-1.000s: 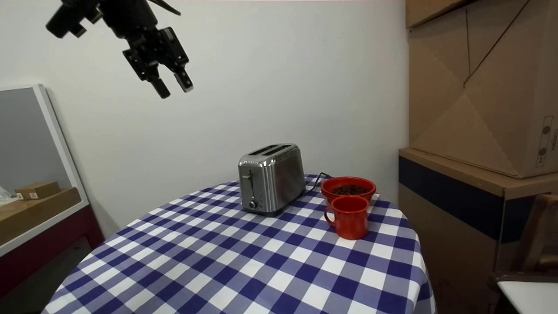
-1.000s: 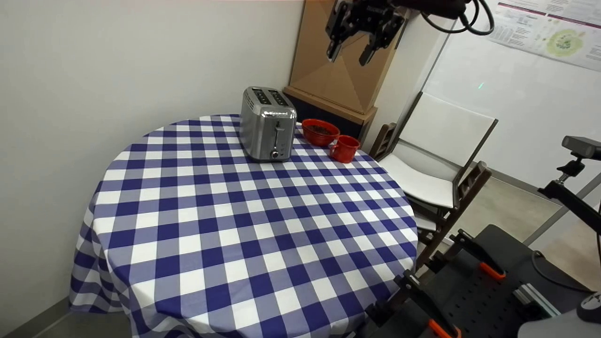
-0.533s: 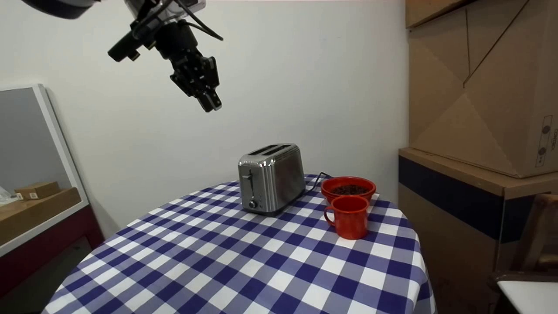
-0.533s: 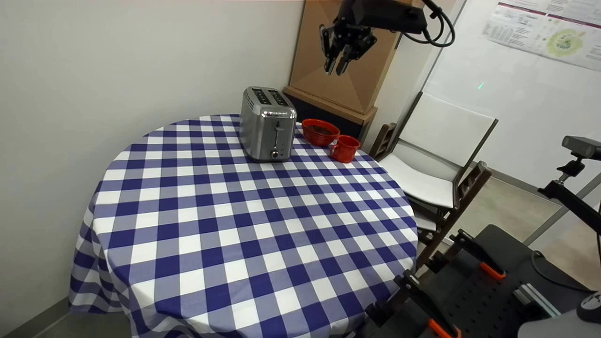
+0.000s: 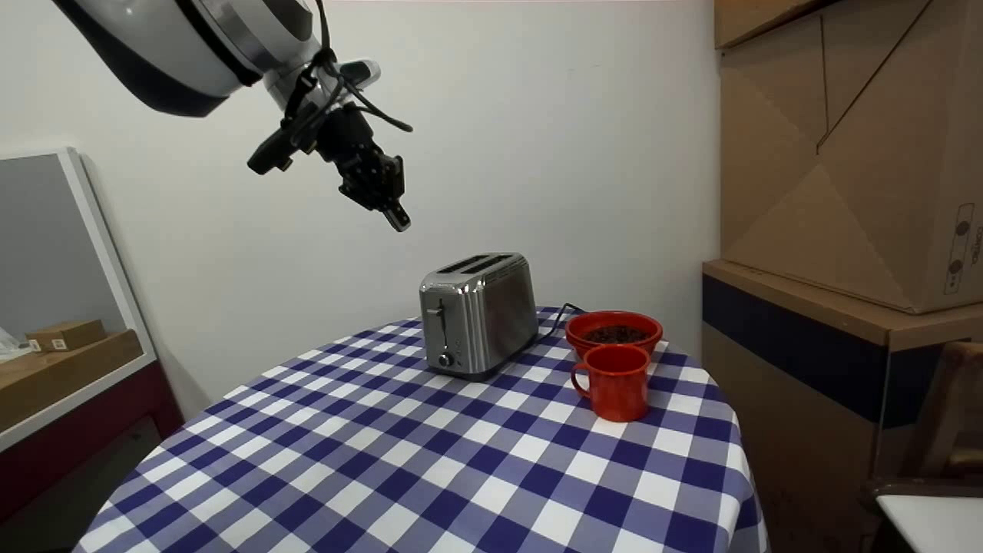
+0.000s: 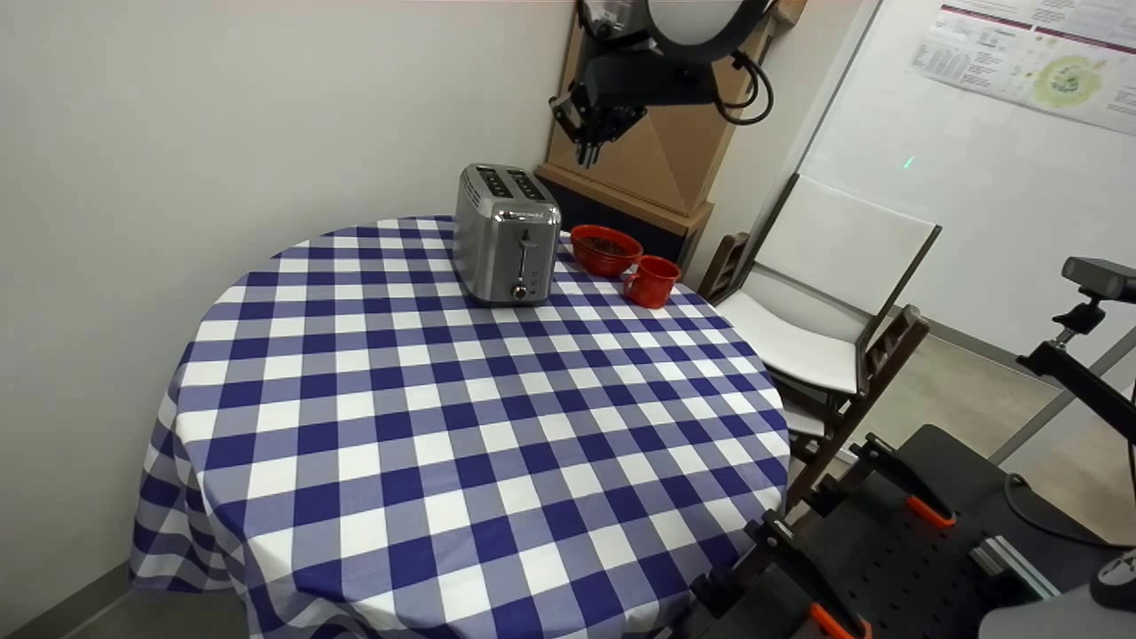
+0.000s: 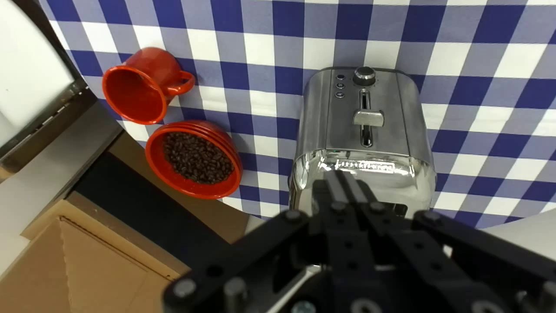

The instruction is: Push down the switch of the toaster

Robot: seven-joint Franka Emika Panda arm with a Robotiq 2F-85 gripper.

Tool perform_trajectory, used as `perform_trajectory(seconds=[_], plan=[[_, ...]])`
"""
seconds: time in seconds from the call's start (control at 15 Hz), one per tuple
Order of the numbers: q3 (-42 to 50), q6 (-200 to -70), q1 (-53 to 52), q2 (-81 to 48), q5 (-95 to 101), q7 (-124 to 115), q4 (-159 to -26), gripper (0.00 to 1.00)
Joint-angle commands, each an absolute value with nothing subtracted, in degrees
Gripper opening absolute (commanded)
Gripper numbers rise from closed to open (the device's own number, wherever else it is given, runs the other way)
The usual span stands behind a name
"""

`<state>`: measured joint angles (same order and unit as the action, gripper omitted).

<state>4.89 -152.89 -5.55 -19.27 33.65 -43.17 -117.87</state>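
Jaws: narrow, nothing between | Toaster (image 5: 480, 319): near the far edge of the table (image 5: 345, 476) in both exterior views, lever (image 7: 368, 118) high | Risk: lower before clearing its front and your gripper (image 7: 339, 176) may hit the top

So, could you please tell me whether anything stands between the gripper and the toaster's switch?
Nothing visible stands between the gripper and the switch; the red mug and bowl sit beside the toaster, out of the way.
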Motion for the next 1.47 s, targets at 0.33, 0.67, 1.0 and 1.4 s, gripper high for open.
perform_trajectory(seconds=[0.33, 0.67, 1.0, 1.4], plan=[[11.5, -155.1, -12.7, -32.3, 35.0, -47.9, -106.8, 0.00], [11.9, -155.6, -14.1, -37.6, 33.7, -46.8, -102.6, 0.00], [12.3, -156.0, -14.5, -42.2, 31.2, -45.8, -98.6, 0.00], [13.5, -156.2, -14.8, -46.2, 27.1, -43.9, -95.4, 0.00]])
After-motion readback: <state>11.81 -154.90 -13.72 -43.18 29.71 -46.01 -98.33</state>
